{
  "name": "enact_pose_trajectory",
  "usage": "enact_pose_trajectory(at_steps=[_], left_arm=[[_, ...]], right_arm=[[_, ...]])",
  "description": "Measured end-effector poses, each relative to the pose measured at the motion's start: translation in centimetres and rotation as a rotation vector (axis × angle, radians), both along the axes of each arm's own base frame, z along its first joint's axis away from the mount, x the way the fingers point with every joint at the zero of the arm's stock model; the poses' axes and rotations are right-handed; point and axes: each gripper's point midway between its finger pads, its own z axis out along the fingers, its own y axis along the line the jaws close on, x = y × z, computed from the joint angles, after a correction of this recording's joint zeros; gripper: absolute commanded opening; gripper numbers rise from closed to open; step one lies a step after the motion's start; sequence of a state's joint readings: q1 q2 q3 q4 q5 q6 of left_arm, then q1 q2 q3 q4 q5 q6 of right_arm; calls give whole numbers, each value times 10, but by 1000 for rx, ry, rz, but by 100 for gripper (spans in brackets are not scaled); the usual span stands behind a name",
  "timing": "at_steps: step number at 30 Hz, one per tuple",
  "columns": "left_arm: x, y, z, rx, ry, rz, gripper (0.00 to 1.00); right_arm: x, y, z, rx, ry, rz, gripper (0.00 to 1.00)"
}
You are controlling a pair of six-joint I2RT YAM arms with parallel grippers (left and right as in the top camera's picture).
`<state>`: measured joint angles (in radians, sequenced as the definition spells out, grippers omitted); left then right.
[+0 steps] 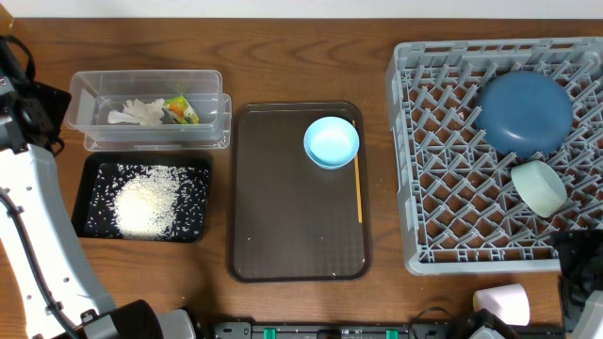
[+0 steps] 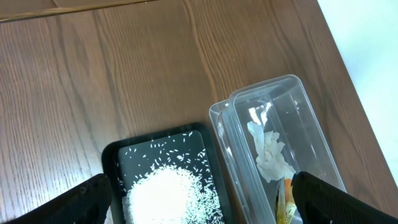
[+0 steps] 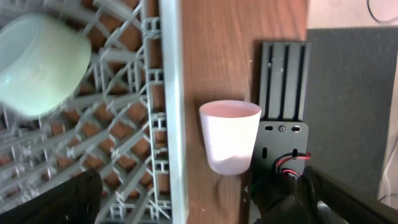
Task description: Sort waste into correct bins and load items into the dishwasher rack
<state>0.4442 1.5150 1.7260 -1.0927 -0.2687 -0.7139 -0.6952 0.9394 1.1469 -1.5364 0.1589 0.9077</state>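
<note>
Left of the wooden tabletop (image 1: 283,66) we list a clear plastic rectangular tub (image 1: 89,94) holding a crumpled white tissue (image 1: 135,114) and a small yellow-green snack wrapper (image 1: 182,109). Just in front of it is a shallow black rectangular tray (image 1: 92,169) carrying a heap of loose white rice-like grains (image 1: 149,201), with stray grains scattered around the heap. The left fingers (image 2: 81,200) hang above this pair, spread wide and holding nothing. In the left wrist view the black tray lies between them and the tub reaches toward the finger on the view's right, neither touched. At the centre is a larger brown serving tray (image 1: 292,226) bearing a small light-blue dish (image 1: 331,142) near its far right corner and a thin yellow stick (image 1: 358,188) along its right edge. To the right we list a large square grey plastic dishwasher rack (image 1: 403,160) containing a large dark-blue plate (image 1: 524,113) toward the far side and a mint-white bowl (image 1: 539,187) tipped over nearer the front. A small pink cup (image 3: 230,134) rests on the tabletop just outside the rack's near wall, beside a black mounting plate (image 3: 283,81); it is lying on its side. The right fingers (image 3: 348,198) are wide apart and empty, with the cup ahead of their tips, between them and nearer the finger on the view's right.
</note>
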Motion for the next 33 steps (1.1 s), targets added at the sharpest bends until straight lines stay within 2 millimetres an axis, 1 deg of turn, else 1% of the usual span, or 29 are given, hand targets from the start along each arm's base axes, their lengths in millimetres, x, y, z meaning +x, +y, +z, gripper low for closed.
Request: enact_pose_trajectory(at_steps=[2,4,6,11,13,15,17,18,19,20,21,23,24,26,29,30,33], left_arm=[[0,0,0,0,0,0,95],[0,0,0,0,0,0,95],[0,0,0,0,0,0,95],[0,0,0,0,0,0,95],[0,0,0,0,0,0,95],[0,0,0,0,0,0,95],[0,0,0,0,0,0,95],[0,0,0,0,0,0,95],[0,0,0,0,0,0,95],[0,0,0,0,0,0,95],[0,0,0,0,0,0,95],[0,0,0,0,0,0,95],[0,0,0,0,0,0,95],[0,0,0,0,0,0,95],[0,0,0,0,0,0,95],[0,0,0,0,0,0,95],[0,0,0,0,0,0,95]], right_arm=[[-2,-5,-3,-4,-5,-42,99],[-7,-9,-10,4,4,-92,99],[-16,-11,-21,32,26,-161,99],[-42,-4,-57,163,90,-385,99],[-48,1,-67,212,94,-463,99],[-49,0,-74,234,76,-519,99],[-45,-8,-78,226,40,-559,99],[-44,-11,-78,218,25,-570,95],[-42,-16,-79,204,7,-577,88],[-40,-20,-79,194,-8,-584,85],[-38,-22,-79,188,-19,-594,84],[-37,-24,-80,192,-27,-611,88],[-36,-23,-81,197,-25,-620,87],[-37,-20,-84,226,-10,-638,85],[-42,-8,-93,280,32,-674,88],[-44,-2,-100,306,55,-692,90],[-49,8,-114,350,95,-732,90]])
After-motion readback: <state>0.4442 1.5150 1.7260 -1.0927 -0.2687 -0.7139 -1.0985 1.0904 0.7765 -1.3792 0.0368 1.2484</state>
